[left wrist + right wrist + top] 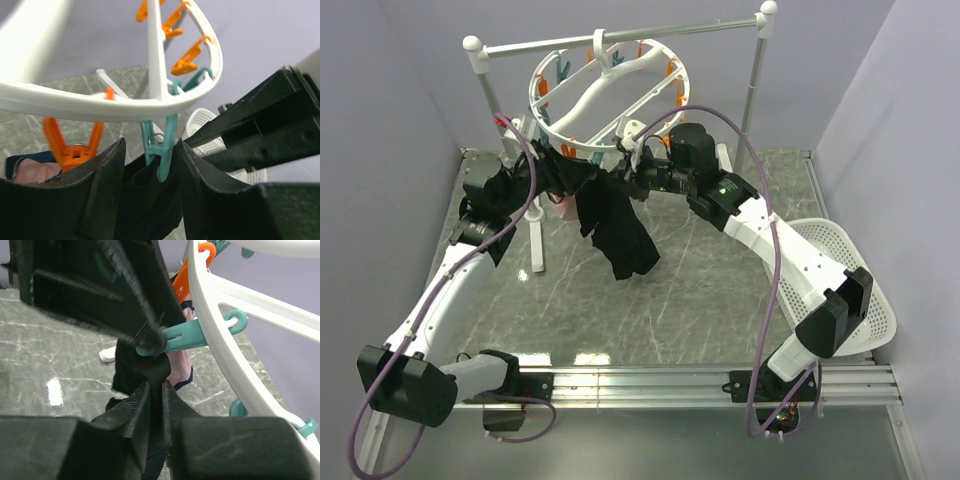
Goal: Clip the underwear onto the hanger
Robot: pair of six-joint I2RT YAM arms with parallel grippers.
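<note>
Between the right jaws, underwear [142, 371].

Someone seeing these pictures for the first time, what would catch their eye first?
Probably the big white hanger hooked on the rail at the back. Just below it the two arms meet. The right gripper pinches the black underwear, which droops in a dark bundle, while the left gripper straddles a teal clothespin.
</note>
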